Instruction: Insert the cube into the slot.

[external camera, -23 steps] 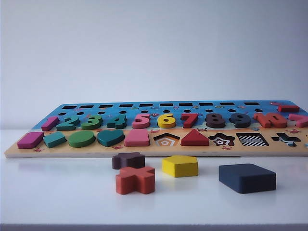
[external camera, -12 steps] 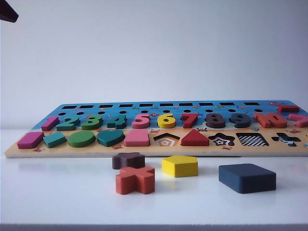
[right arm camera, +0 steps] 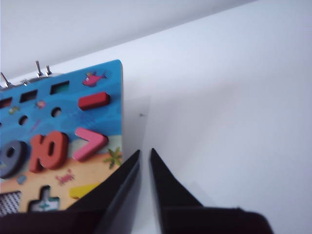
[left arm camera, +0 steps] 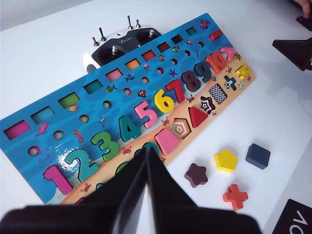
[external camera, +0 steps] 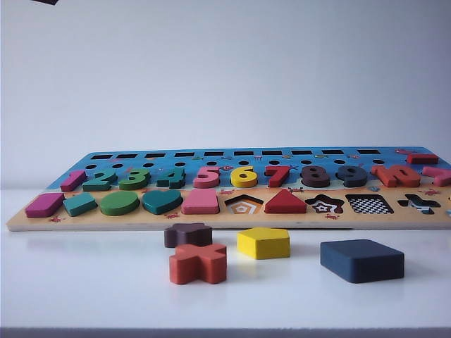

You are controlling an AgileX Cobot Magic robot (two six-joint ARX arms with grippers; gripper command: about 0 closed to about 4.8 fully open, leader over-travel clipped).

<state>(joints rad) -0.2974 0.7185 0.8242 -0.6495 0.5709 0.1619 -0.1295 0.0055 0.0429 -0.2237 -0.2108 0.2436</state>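
Four loose pieces lie on the table before the board, the cube nearest the checkered slot, while left gripper, fingers pressed together, and right gripper, slightly parted, hover empty above

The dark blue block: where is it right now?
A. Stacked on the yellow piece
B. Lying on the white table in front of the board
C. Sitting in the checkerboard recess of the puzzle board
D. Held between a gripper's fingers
B: the cube lies flat on the table in front of the puzzle board, apart from the yellow pentagon. The checkerboard slot is bare, and neither the left gripper nor the right gripper holds anything.
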